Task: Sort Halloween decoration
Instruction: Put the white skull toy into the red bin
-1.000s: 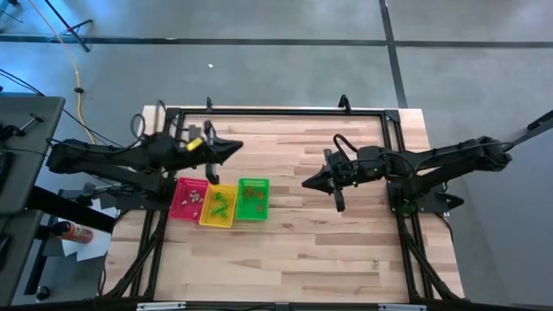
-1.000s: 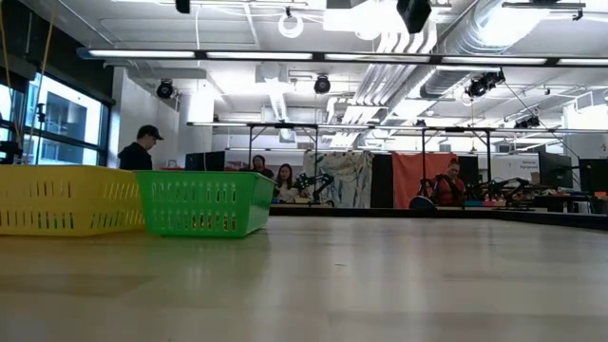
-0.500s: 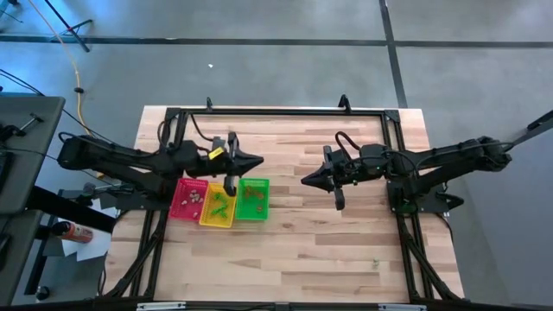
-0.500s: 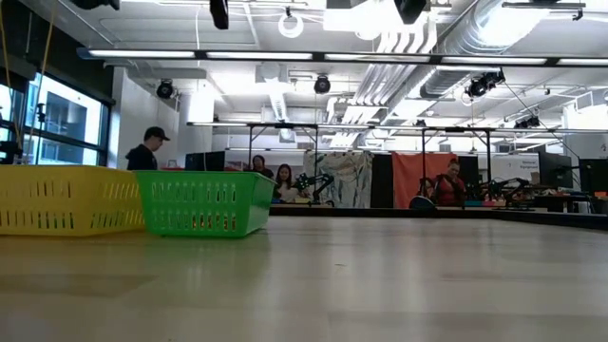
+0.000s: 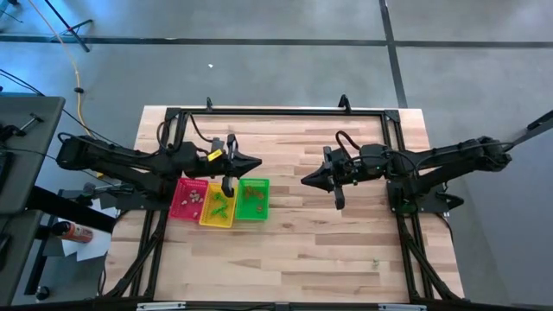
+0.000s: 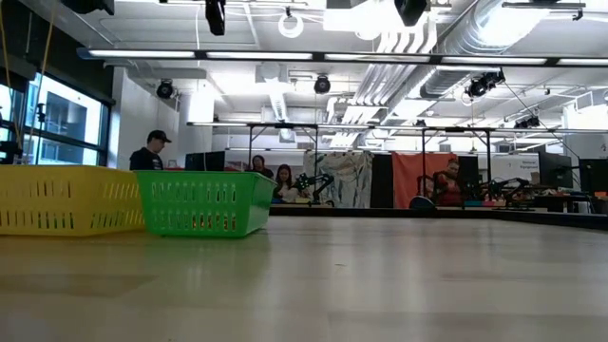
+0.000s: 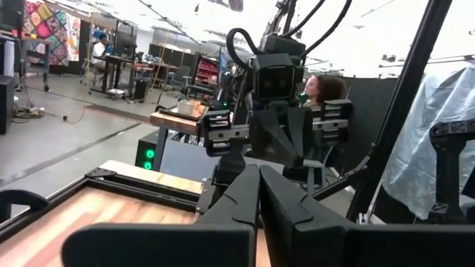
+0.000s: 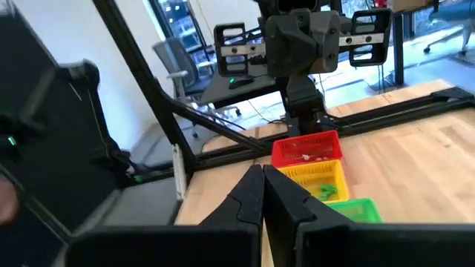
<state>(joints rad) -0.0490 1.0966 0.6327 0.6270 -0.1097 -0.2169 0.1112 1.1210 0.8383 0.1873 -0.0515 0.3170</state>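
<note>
Your left gripper [image 5: 257,163] has swung out from the worktop's [image 5: 346,250] left edge since a second ago and now hangs above the far rim of the three trays, jaws pressed together and holding nothing. Your right gripper [image 5: 304,182] has not shifted; it hovers over bare wood near the middle, jaws also pressed together. The Halloween decoration [image 5: 221,203] lies in the red tray [image 5: 177,206], yellow tray [image 5: 210,218] and green tray [image 5: 261,200], which sit touching side by side.

No legible text (anywhere in view)
</note>
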